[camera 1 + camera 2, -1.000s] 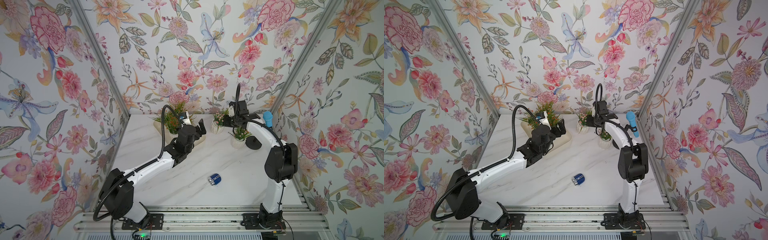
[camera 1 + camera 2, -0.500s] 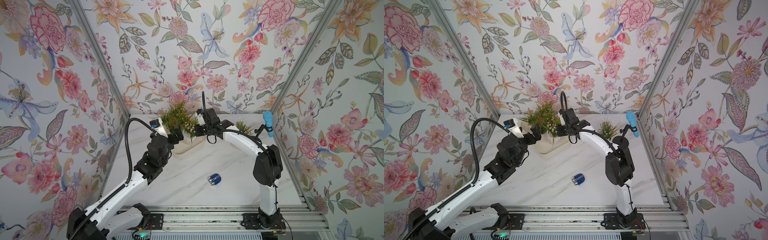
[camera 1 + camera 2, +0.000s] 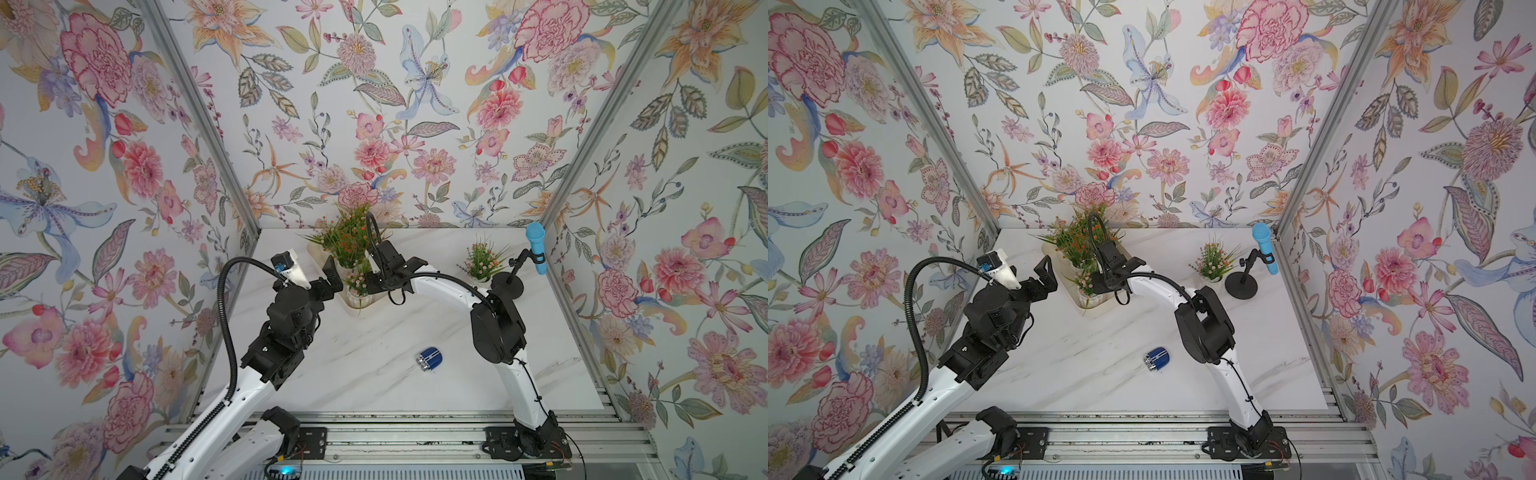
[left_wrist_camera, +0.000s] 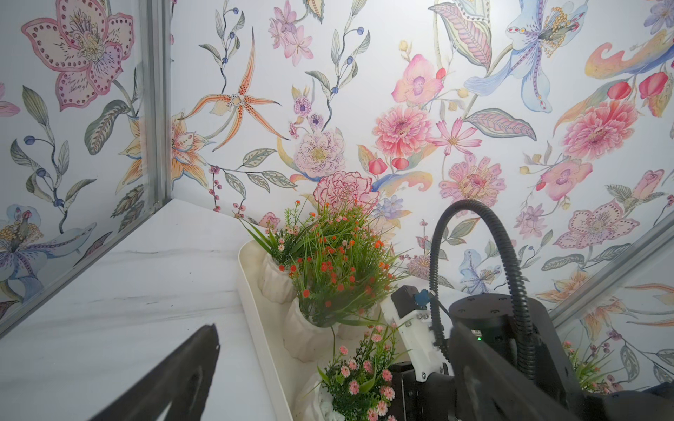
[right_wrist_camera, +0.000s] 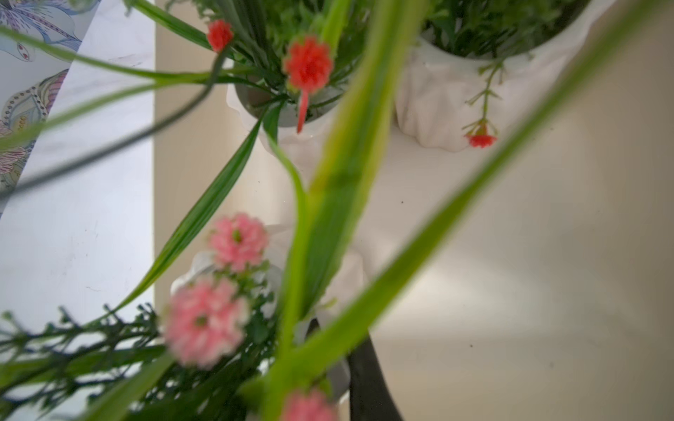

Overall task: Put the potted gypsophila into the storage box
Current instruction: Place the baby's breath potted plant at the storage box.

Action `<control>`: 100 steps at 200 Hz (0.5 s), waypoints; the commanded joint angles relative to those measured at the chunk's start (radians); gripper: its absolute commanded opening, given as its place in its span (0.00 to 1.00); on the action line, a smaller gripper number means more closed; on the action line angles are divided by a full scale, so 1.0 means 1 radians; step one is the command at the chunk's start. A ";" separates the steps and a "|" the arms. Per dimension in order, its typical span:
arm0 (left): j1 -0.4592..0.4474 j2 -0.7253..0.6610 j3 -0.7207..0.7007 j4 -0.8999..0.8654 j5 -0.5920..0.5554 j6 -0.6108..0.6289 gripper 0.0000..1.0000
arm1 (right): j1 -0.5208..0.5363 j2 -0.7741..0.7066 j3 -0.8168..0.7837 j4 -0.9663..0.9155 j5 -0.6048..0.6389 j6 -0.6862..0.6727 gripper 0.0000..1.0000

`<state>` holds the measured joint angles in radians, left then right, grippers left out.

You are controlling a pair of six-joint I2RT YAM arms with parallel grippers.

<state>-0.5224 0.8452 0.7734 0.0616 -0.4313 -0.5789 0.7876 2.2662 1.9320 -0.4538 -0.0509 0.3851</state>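
Toward the upper centre of both top views, on the white marbled desk [image 3: 374, 332]: cream storage box [image 3: 346, 300], set aslant close to the back wall. Crowded into its far end, several of the potted gypsophila [image 3: 345, 243], orange-red and pink blooms over green sprigs, white ribbed pots touching one another in the left wrist view. At the box's near end, a pink-flowered pot [image 3: 357, 291], upright and within the rim's outline; cannot tell whether standing on the box floor or held just off it. Pinched almost fully closed at that pot's rim, the right claw [image 3: 368, 286], with one dark finger [image 5: 364, 375] against the white rim in the right wrist view. Spread wide and holding nothing, the left claw [image 3: 1047, 277], just left of the box and apart from it. Well to the right of the box, a lone pot [image 3: 482, 266] standing on the desk near a blue microphone [image 3: 535, 249] on a black stand. Lower centre of frame, a small blue cylinder [image 3: 429, 359] lying on its side.
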 commanded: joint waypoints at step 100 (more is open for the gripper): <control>0.032 0.037 0.035 -0.020 0.027 0.053 1.00 | 0.005 -0.006 0.065 0.014 0.058 0.019 0.21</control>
<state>-0.5022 0.8665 0.7750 0.0444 -0.4202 -0.5552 0.7891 2.2765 1.9694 -0.4503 -0.0067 0.4084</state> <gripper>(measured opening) 0.996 0.186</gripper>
